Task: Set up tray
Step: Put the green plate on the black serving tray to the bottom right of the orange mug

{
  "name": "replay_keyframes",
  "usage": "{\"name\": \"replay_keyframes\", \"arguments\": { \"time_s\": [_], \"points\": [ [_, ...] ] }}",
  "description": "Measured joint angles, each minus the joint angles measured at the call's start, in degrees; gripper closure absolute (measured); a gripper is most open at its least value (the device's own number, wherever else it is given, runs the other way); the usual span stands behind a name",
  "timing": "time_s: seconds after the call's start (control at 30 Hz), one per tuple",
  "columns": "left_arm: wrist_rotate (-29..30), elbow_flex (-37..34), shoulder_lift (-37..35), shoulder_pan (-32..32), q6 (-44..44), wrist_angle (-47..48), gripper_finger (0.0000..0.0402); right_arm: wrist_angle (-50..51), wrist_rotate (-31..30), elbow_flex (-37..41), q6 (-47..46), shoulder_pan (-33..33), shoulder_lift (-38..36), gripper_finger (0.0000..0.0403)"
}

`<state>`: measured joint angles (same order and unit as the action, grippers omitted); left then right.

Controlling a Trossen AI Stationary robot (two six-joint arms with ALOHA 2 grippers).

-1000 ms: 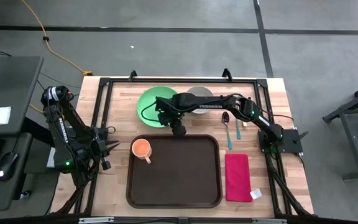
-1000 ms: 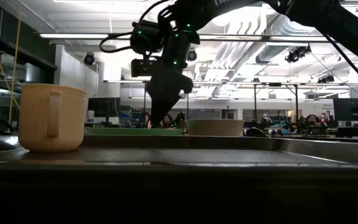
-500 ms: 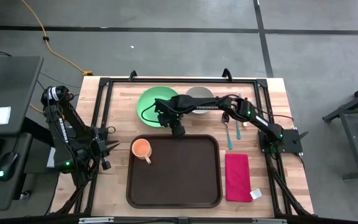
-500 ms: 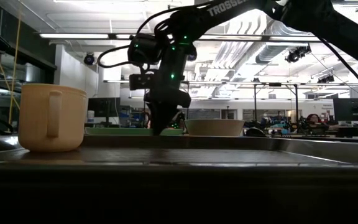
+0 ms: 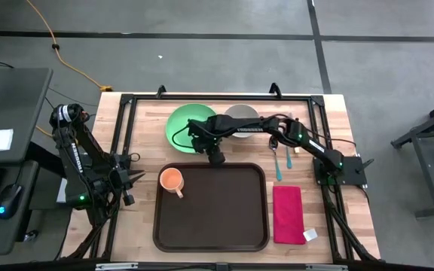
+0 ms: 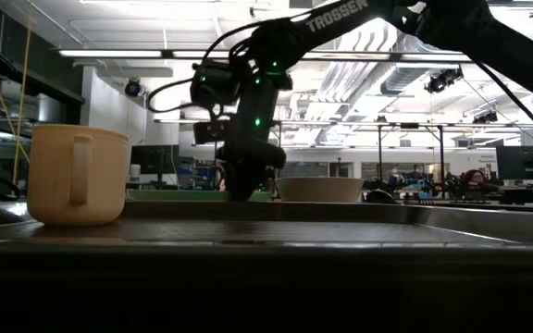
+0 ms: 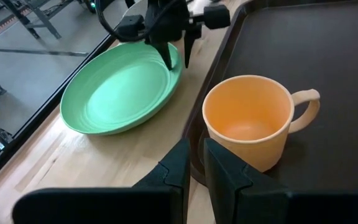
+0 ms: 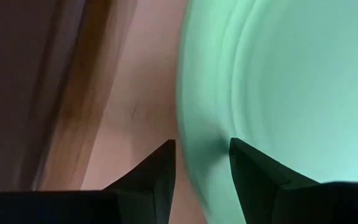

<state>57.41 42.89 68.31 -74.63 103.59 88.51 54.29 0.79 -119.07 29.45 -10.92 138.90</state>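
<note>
The dark brown tray (image 5: 211,218) lies at the table's near middle. An orange cup (image 5: 172,180) stands in its far left corner. The green plate (image 5: 185,124) rests flat on the wood just beyond the tray. My right gripper (image 5: 215,157) is open and points down. It is low over the plate's near right rim (image 8: 188,93), one finger over the plate's inside and one over the wood. My left gripper (image 7: 197,167) waits at the table's left, fingers a narrow gap apart, holding nothing. My right gripper stands astride the plate's near right rim (image 7: 178,67), coming from above. One finger (image 7: 168,59) is inside the plate and the other (image 7: 186,55) outside it. I cannot tell whether either finger touches the rim. The plate lies flat on the table.
A grey bowl (image 5: 243,114) stands right of the plate, under the right arm. A spoon (image 5: 273,145) and a teal utensil (image 5: 279,164) lie right of the tray's far corner. A red napkin (image 5: 287,214) lies along the tray's right side. A black frame edges the table.
My right gripper has come down toward the plate's near right rim, with its fingers still apart. The plate, cup and tray have kept still.
</note>
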Motion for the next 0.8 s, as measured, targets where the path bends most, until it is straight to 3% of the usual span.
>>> {"name": "replay_keyframes", "arguments": {
  "time_s": [0.43, 0.8],
  "points": [
    [0.0, 0.0, 0.0, 0.0, 0.0, -0.1, 0.0323, -0.5, -1.7, 0.0, -0.6, 0.1, 0.4, 0.0282],
    [0.0, 0.0, 0.0, 0.0, 0.0, -0.1, 0.0323, -2.3, -2.9, -0.1, -0.3, 0.2, 0.4, 0.0376]
  ]
}}
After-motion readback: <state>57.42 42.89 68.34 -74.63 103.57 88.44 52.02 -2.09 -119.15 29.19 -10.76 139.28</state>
